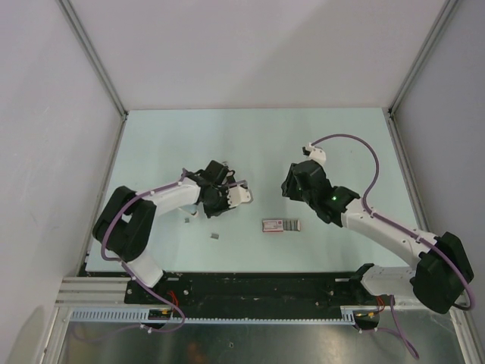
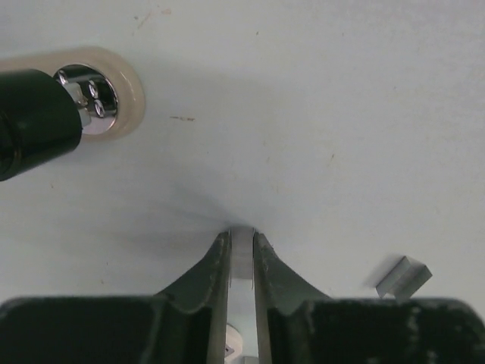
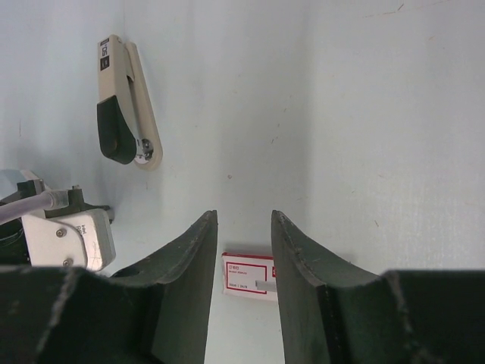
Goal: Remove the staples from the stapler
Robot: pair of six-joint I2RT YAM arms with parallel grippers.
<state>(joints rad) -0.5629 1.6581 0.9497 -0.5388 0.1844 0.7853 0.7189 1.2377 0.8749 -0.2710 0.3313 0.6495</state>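
Silvery thin strip [image 2: 242, 262], probably staples, pinched in my left gripper [image 2: 242, 236] for control | stapler [image 3: 114, 91] lies upper left in both wrist views | right gripper [image 3: 244, 216] spread, near red-and-white box [image 3: 246, 277], free to assist.

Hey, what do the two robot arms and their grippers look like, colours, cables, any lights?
The left arm and right arm have white links and bulky black joints. A purple cable loops along each one. A small green light glows near the right arm's wrist. The left gripper and right gripper each have two dark, matt, curved fingers narrowing toward the tips.
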